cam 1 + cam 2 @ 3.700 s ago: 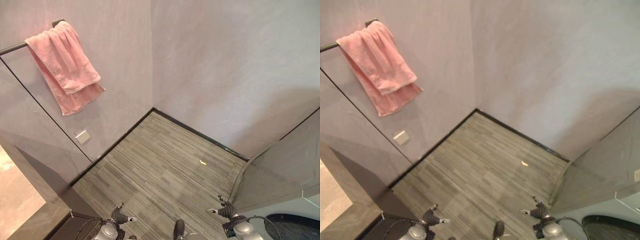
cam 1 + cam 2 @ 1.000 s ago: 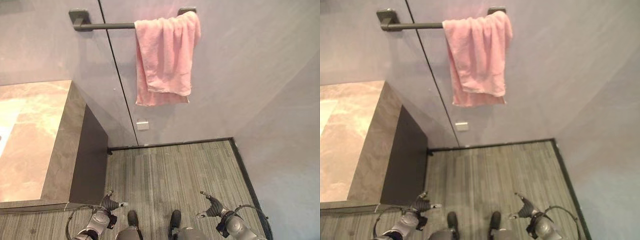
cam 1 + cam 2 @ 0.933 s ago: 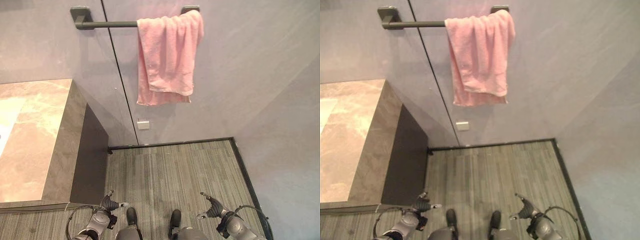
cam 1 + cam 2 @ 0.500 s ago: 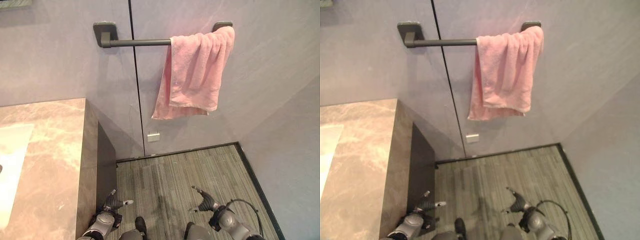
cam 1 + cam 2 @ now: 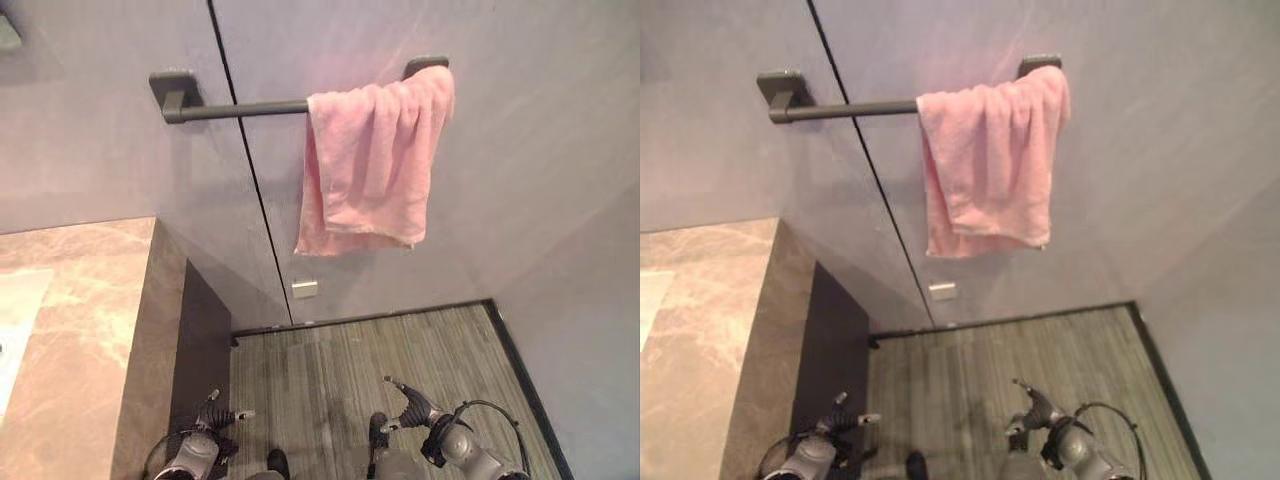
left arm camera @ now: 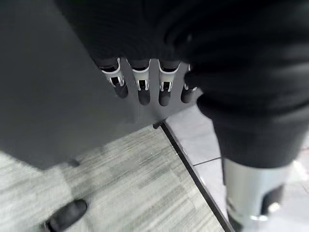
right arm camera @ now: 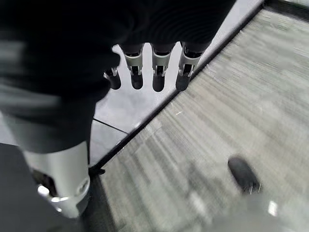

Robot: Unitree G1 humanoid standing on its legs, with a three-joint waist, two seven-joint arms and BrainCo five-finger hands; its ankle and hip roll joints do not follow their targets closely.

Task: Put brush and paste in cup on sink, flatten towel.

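Observation:
A pink towel [image 5: 368, 160] hangs bunched and folded over the right end of a dark wall bar [image 5: 235, 108], high on the grey wall ahead. My left hand [image 5: 218, 416] is low beside the counter's dark side; its fingers [image 6: 140, 89] are relaxed and empty. My right hand [image 5: 411, 405] hangs low over the striped floor, well below the towel. Its fingers [image 7: 154, 72] are also relaxed, with nothing in them.
A marble counter [image 5: 80, 340] with a white sink basin [image 5: 14, 322] at its edge stands on the left, over a dark cabinet side [image 5: 203, 335]. A small wall plate [image 5: 305, 289] sits under the towel. Grey striped floor [image 5: 340, 360] runs to the wall corner at right.
The whole picture has shifted, so the camera moved; it swung from the bare corner to the towel bar and counter. Both hands stay low and empty.

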